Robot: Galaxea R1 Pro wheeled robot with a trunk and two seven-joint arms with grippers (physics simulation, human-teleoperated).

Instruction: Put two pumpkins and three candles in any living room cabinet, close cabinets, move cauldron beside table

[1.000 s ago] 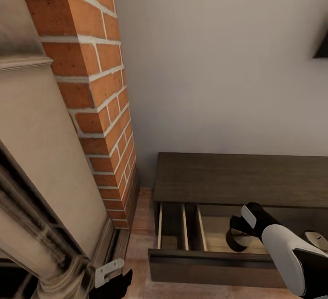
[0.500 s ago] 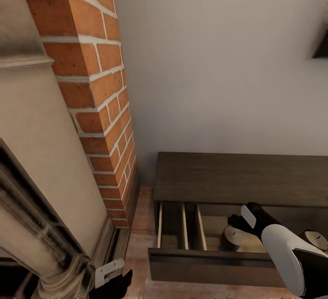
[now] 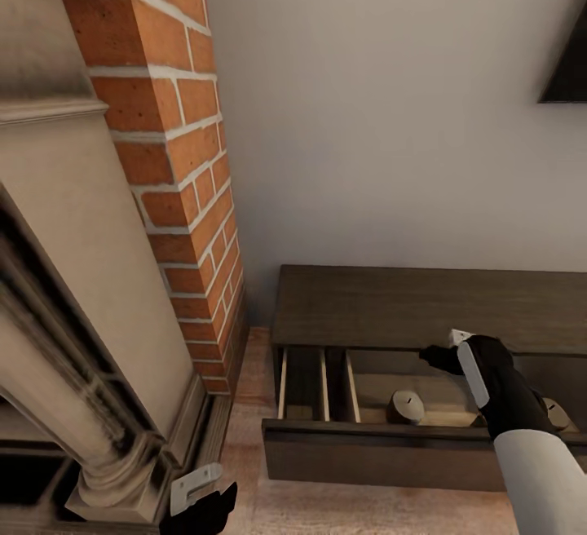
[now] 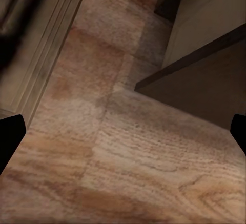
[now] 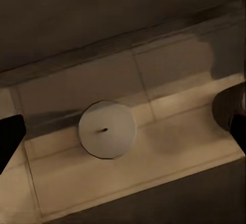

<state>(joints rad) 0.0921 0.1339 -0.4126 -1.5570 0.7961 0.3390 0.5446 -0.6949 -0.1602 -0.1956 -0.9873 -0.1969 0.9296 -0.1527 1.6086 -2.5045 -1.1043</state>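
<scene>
Where the long low cabinet (image 3: pixel 424 307) of dark-brown, faintly grained wood stands against the plain pale wall (image 3: pixel 383 111), its near drawer (image 3: pixel 383 457) is pulled out, showing a light-wood interior split by thin upright dividers. In the wide compartment a candle (image 3: pixel 405 407) sits upright on the drawer floor, a squat rounded cylinder of dull cream; from the right wrist view the same candle (image 5: pixel 107 129) is a smooth pale disc with a small dark wick at its centre, resting free on the light boards. A second rounded cream shape (image 3: pixel 557 414) lies further right in the drawer, partly hidden behind the right arm, and cannot be told for certain. The right gripper (image 3: pixel 436 353) hangs above and just to the right of the candle, near the lip of the cabinet top, its black fingers spread wide with nothing between them. The left gripper (image 3: pixel 200 502) is low at the near edge by the fireplace base (image 3: pixel 122 486); its dark fingertips stand well apart over wood-grain floor (image 4: pixel 128 157), empty. On the left rises a red brick column (image 3: pixel 179 152) with pale mortar, beside a moulded stone-coloured mantel (image 3: pixel 57 233) with worn dark edges.
</scene>
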